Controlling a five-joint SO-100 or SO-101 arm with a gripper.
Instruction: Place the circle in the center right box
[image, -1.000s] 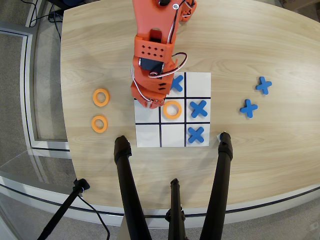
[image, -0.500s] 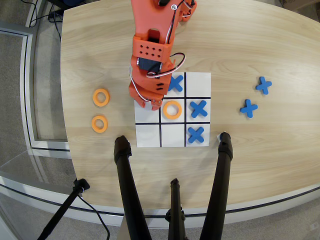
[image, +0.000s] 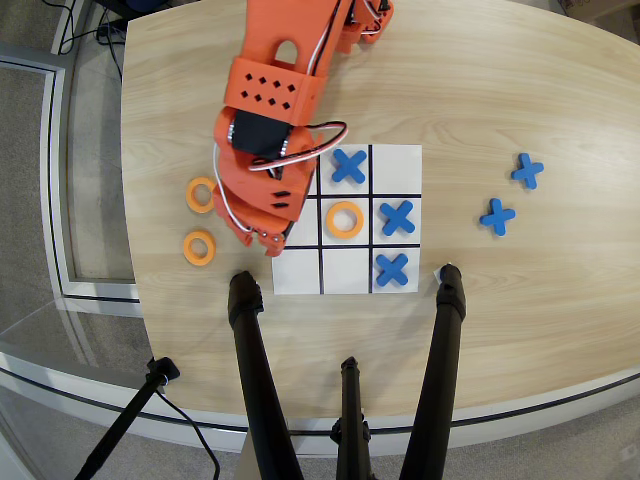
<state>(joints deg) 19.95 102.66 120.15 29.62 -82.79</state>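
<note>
Orange arm over the left edge of the board, two rings waiting beside it.

In the overhead view the gripper hangs over the board's left edge; whether its jaws are open or closed cannot be told. Two rings lie on the counter left of the board: one clear, one partly under the arm. A third ring sits in the middle square, between blue crosses.
</note>
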